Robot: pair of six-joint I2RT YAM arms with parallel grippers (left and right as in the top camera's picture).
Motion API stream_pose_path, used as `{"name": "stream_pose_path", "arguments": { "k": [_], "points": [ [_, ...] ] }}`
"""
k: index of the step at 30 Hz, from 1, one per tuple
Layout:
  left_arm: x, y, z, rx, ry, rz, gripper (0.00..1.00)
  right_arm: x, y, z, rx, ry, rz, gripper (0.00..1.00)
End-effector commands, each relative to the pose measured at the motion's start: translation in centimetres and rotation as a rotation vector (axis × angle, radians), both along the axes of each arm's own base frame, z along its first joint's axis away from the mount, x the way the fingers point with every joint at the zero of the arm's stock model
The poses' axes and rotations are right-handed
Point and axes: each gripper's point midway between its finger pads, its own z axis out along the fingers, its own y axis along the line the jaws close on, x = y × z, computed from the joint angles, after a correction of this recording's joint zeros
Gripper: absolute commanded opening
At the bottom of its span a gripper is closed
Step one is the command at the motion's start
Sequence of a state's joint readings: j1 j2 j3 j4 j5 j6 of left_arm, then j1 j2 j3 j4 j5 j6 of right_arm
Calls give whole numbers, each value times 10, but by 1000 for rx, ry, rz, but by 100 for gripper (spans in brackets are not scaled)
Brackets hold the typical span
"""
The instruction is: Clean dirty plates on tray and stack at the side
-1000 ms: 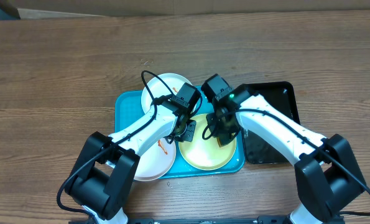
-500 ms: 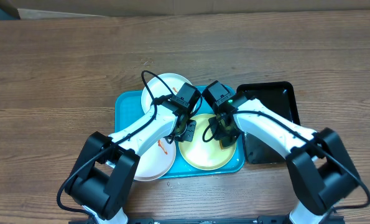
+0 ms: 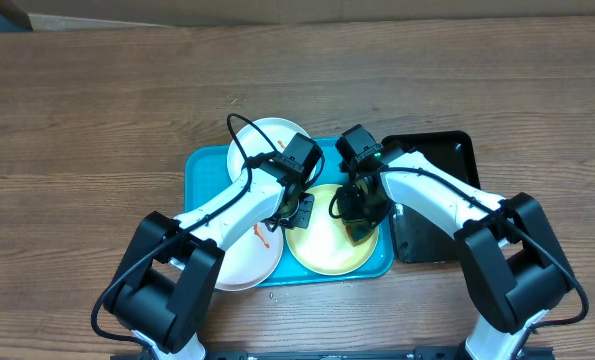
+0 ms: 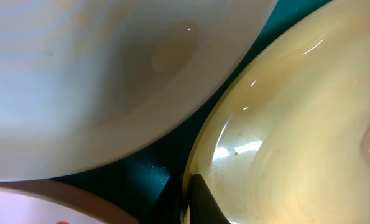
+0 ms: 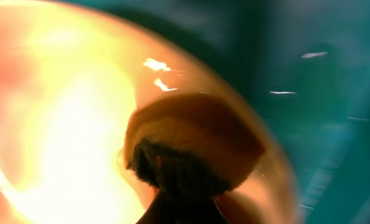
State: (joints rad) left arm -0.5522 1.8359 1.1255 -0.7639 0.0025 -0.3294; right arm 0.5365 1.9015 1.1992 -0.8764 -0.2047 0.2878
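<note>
- Near white plate (image 3: pixel 235 262): front-left corner of the teal tray (image 3: pixel 199 170); orange smear (image 3: pixel 261 237) not yet wiped.
- Far white plate (image 3: pixel 260 138): back of the tray, partly under your left arm.
- Left tool (image 3: pixel 302 212): clenched, apparently pinching the yellow plate's left rim to steady it.
- Yellow plate (image 3: pixel 322 250): front-right of the tray, touching neither white plate's face.
- Right tool (image 3: pixel 361 222): grasping a sponge (image 5: pixel 191 137) and pressing it onto the yellow plate's right side.
- Black tray (image 3: pixel 439 165): on the surface (image 3: pixel 97 100), just right of the teal tray.
- Step in hand, as judged: scrubbing the yellow plate.
- Next: let go of the plate's rim, and carry the sponge over to the black tray.
</note>
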Motion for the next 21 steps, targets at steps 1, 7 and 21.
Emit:
{"name": "stream_pose_path", "arguments": {
  "k": [1, 7, 21],
  "points": [
    [-2, 9, -13, 48, 21, -13, 4, -25, 36, -3, 190, 134, 23, 4],
    [-2, 9, -13, 49, 22, -13, 4, -16, 65, 23, 392, 147, 43, 4],
    [-3, 9, -13, 50, 25, -13, 4, 38, -71, 91, 126, 12, -160, 4]
  ]
}}
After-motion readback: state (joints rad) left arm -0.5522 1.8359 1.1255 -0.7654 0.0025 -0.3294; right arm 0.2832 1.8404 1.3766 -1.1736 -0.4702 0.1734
